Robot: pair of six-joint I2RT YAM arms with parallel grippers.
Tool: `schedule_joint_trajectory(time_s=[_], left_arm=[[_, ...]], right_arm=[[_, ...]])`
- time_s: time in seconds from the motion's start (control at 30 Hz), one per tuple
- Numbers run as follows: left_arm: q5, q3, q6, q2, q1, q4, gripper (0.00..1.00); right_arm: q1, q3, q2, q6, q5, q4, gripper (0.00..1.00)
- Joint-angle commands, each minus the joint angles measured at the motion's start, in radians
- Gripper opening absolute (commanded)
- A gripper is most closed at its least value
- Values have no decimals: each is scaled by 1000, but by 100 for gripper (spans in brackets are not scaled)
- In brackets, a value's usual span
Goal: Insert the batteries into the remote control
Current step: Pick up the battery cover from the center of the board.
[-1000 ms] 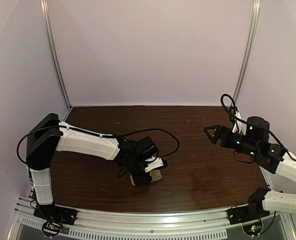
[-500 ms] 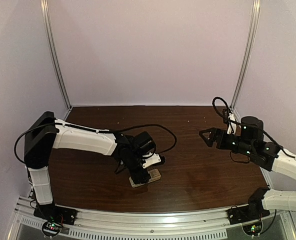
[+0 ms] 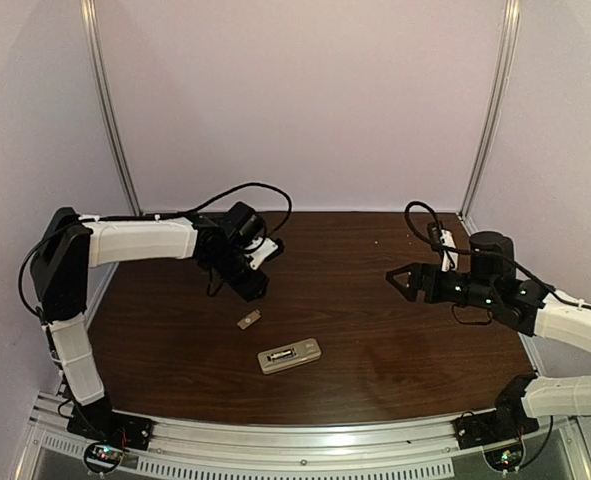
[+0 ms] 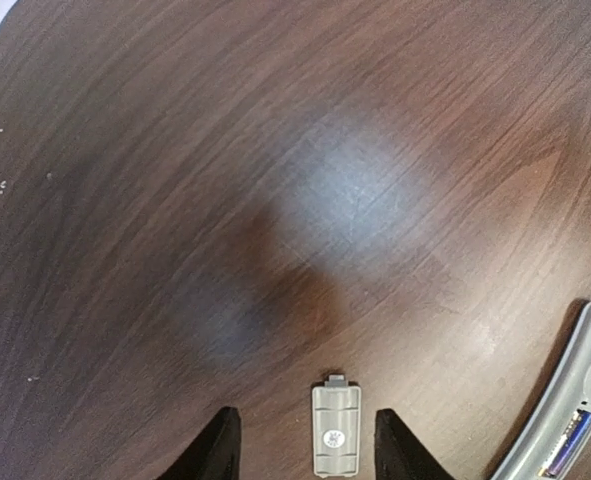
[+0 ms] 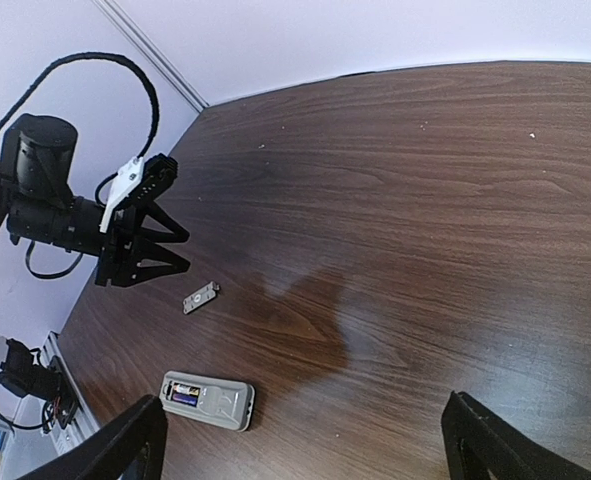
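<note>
Dark wood tabletop (image 3: pixel 405 330) inside pale lilac walls. Well back-left of the remote control (image 3: pixel 289 355), left jaws hanging above the wood, parted partway, gripping nothing. Just back-left of the remote, a small grey battery cover (image 4: pixel 336 430) lying loose. In the remote's open bay, a blue-purple battery (image 4: pixel 573 437) seated; whitish one impossible to make out. Probably left to do: confirming the second cell, then fitting the cover. Well right of the remote, right jaws spread wide, empty. No obstacle seen between cover and remote.
</note>
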Motion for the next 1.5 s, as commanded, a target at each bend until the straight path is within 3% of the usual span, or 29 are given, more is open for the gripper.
schedule_joint_trajectory(time_s=[0.0,0.77,1.07,1.47], left_arm=[[-19,35,-16,73,0,-26,45],[27,43,8,189,0,-9,25],[88,40,7,204,0,-8,13],[131,56,16,92,2,6,0]], right_arm=[[-4,12,14,-23,-35,16,96],[-4,6,51,-19,-61,54,94],[-4,11,60,-27,-72,49,93],[-4,33,78,-41,-118,49,89]])
